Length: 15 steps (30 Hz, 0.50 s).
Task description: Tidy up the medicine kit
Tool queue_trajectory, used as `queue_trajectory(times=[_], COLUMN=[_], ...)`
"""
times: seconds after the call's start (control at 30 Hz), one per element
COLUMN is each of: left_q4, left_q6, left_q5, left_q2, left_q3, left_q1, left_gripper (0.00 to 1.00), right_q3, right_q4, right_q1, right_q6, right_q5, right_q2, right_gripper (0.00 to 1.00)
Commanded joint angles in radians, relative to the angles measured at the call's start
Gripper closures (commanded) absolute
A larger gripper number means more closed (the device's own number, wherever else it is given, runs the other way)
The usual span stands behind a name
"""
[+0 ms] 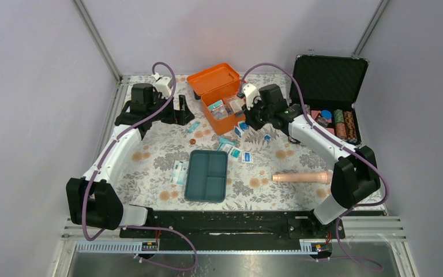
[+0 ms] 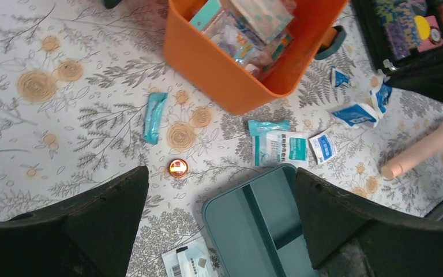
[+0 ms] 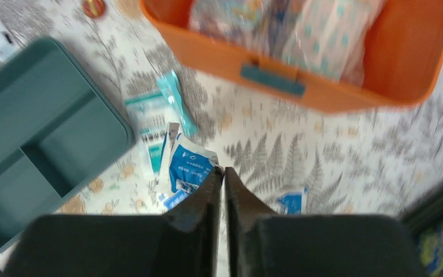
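The medicine kit's orange box (image 1: 224, 103) stands open at the back, stuffed with packets, its lid (image 1: 212, 77) tipped back. Its teal three-compartment tray (image 1: 207, 175) lies empty near the middle. Small packets (image 1: 235, 151) are scattered between them. My left gripper (image 1: 180, 111) hovers open left of the box; in its wrist view the left gripper (image 2: 222, 173) spans the tray (image 2: 265, 225) corner, nothing between the fingers. My right gripper (image 1: 247, 120) is shut just in front of the box, the right gripper (image 3: 224, 171) pinching a corner of a blue-and-white packet (image 3: 189, 164).
A black case of poker chips (image 1: 331, 98) stands open at the back right. A beige cylinder (image 1: 301, 177) lies right of the tray. A teal sachet (image 2: 154, 117) and a small round red tin (image 2: 177, 168) lie behind the tray, a white packet (image 1: 179, 172) left of it.
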Motion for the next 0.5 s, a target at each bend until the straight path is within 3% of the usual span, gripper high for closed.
queue_trajectory(times=[0.0,0.13,0.3,0.47], left_q4=[0.036,0.022,0.012,0.027], left_q6=[-0.015,-0.001,-0.033,-0.121], left_q5=[-0.087,-0.125,-0.213,-0.239], left_q2=[-0.002,0.017,0.018,0.013], left_q3=[0.004,-0.002,-0.044,-0.093], left_q1=[0.008,0.009,0.017,0.076], left_gripper=[0.05,0.05,0.05,0.04], right_q3=[-0.031,0.032,0.115,0.22], right_q4=[-0.08,-0.067,-0.05,-0.028], right_q1=[-0.008,-0.008,-0.008,-0.008], right_q6=[0.037,0.067,0.088,-0.043], right_q5=[0.133,0.038,-0.036,-0.076], right_q2=[-0.01,0.018,0.075,0.174], right_gripper=[0.76,0.61,0.58,0.52])
